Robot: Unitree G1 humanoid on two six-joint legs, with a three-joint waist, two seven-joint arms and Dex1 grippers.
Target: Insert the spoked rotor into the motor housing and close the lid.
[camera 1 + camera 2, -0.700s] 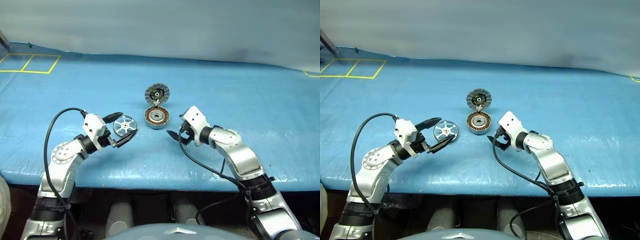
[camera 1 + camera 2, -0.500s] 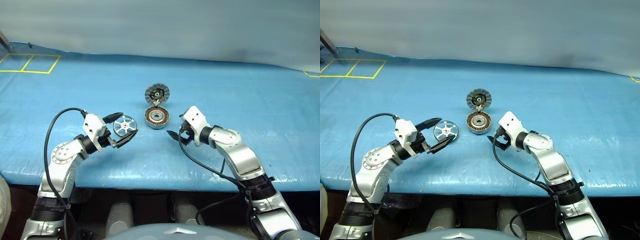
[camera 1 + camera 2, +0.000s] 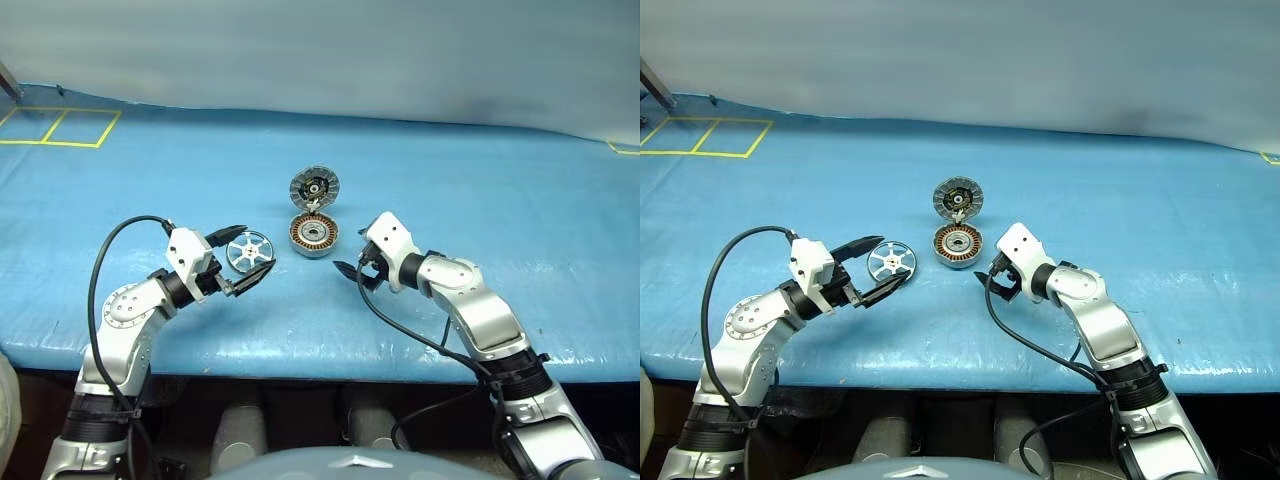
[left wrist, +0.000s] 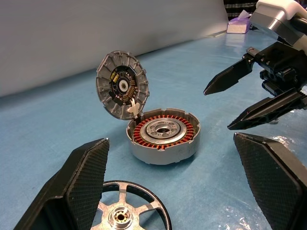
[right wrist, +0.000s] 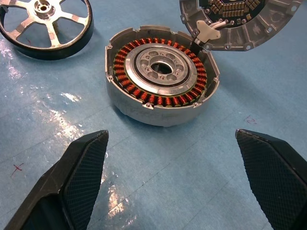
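Note:
The spoked rotor (image 3: 248,250) lies flat on the blue table, a shiny silver wheel. My left gripper (image 3: 257,248) is open, one black finger on each side of the rotor; I cannot tell whether they touch it. Just right of it stands the motor housing (image 3: 313,236), its copper windings (image 5: 158,98) ringing a metal hub. The lid (image 3: 315,187) stands open and upright at the housing's far edge, dark inside facing me. My right gripper (image 3: 350,272) hovers open just right of the housing with nothing between its fingers (image 5: 81,177). The left wrist view shows rotor (image 4: 129,211), housing (image 4: 163,139) and lid (image 4: 122,88).
A blue cover (image 3: 480,200) spreads over the table, with its front edge near my arms. Yellow tape squares (image 3: 60,127) mark the far left corner. A pale wall rises behind. A small purple-and-white item (image 4: 240,26) lies far off past my right gripper.

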